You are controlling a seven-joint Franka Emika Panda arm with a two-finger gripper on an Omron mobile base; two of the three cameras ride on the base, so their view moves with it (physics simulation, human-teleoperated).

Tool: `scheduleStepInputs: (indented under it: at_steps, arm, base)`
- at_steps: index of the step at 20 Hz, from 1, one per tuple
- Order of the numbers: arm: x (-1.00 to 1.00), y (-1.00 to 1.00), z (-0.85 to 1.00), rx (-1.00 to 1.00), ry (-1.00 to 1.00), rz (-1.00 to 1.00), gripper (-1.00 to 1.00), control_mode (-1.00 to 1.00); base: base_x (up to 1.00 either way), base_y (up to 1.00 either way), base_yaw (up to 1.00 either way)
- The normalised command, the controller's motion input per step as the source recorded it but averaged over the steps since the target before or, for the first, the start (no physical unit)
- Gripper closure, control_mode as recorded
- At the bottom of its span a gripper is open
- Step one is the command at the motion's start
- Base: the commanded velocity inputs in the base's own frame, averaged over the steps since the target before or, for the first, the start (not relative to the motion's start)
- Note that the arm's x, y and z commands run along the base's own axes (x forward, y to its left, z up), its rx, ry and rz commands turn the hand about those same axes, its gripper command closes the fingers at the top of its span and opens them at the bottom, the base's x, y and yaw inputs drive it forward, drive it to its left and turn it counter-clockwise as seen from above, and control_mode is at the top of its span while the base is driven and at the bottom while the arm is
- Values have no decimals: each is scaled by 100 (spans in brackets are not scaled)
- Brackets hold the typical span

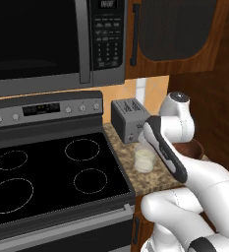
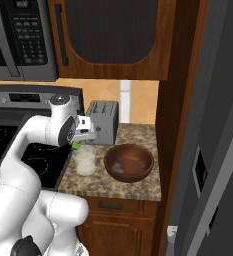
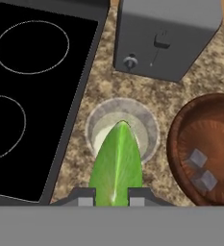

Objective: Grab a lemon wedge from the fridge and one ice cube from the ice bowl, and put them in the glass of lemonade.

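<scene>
Stove (image 3: 31, 96) on the left, then the glass (image 3: 122, 129) on the tabletop (image 3: 84, 144) just right of its edge, toaster (image 3: 166, 36) behind it, ice bowl (image 3: 205, 149) just beside the glass on the right with cubes (image 3: 202, 170) still inside. Fingers (image 3: 84, 197) clamped on the wedge (image 3: 117, 166), which hangs over the glass mouth, tip pointing into it. Risk, as a judgement: the wedge looks long against the glass opening and is held by its near end, so letting go while off-centre could land it across the rim or tip it out toward the stove side; a release from high up could splash, and a drop too low could knock the glass into the bowl, since they sit close. Ice step not yet done, so the glass must stay put. Hand view gives the alignment of wedge over glass and the cubes in the bowl; it gives no height. Right base view shows the gripper (image 2: 78, 142) above the glass (image 2: 85, 161) with a green bit at its tip, apart from the rim, plus the bowl (image 2: 129, 162) and fridge (image 2: 213, 150) on the far right. Left base view has the arm covering the bowl and most of the hand; the glass (image 1: 144, 160) shows there beside the toaster (image 1: 129, 119).
</scene>
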Motion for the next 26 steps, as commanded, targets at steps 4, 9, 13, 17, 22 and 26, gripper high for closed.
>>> scheduleStepInputs:
  at_steps: [4, 9, 13, 17, 22, 26]
  arm:
    - [9, 0, -9, 0, 2, 0, 100, -100]
    - [52, 0, 0, 0, 13, 0, 100, -100]
    - [22, 0, -4, 0, 10, 0, 100, -100]
    - [23, 0, -1, 0, 9, 0, 100, -100]
    - [27, 0, 0, 0, 2, 0, 100, -100]
    - [0, 0, -6, 0, 0, 0, 100, -100]
  base:
    - [0, 0, 0]
    - [0, 0, 0]
    - [0, 0, 0]
    - [0, 0, 0]
    - [0, 0, 0]
    - [0, 0, 0]
